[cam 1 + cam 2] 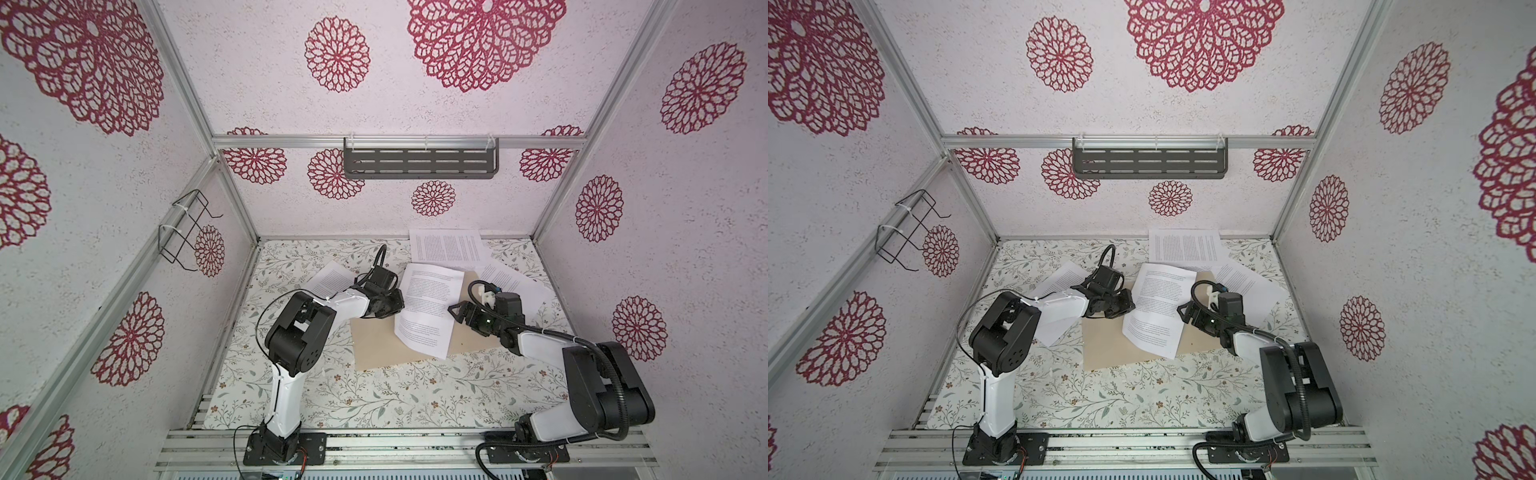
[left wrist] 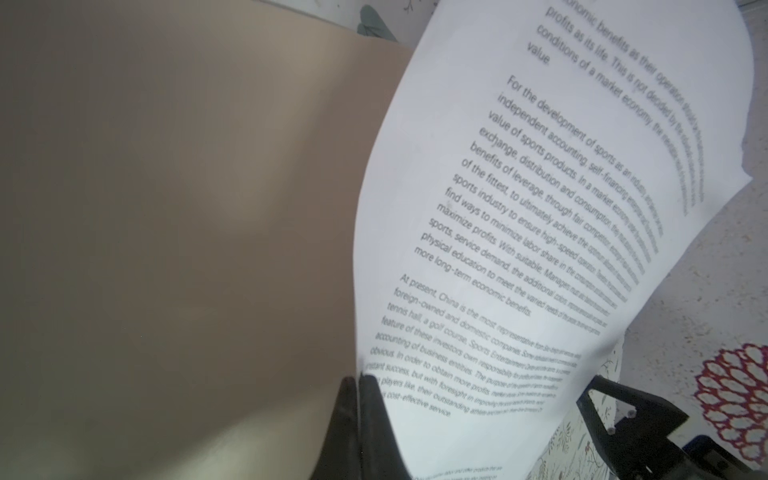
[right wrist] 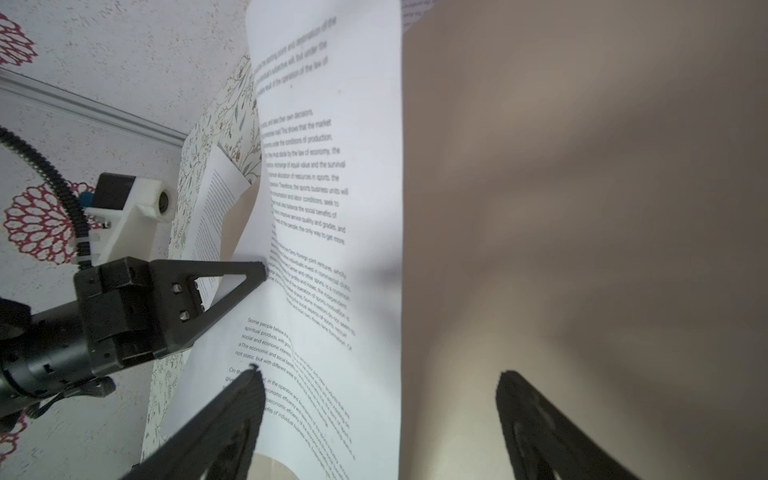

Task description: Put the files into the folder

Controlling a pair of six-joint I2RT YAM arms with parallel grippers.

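Mid-frame in a top view, the left gripper (image 1: pixel 395 306) is pinched shut on one sheet (image 1: pixel 428 307) curling over the folder (image 1: pixel 374 345). The right gripper (image 1: pixel 454 311), wide apart and empty, waits at its right edge. Next it probably needs laying flat inside; other sheets (image 1: pixel 446 249) lie higher in frame

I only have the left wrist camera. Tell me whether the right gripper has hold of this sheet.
Observer: No. The right gripper is open, straddling the held sheet's edge: one finger over paper, one over the folder.
Operator: Count the other sheets.
Observer: Three: a back sheet leaning on the rear wall, a right sheet by the right arm, a left sheet under the left arm.
Operator: Place the folder for me.
Observer: Flat on the table between the two arms, the held sheet over its middle.
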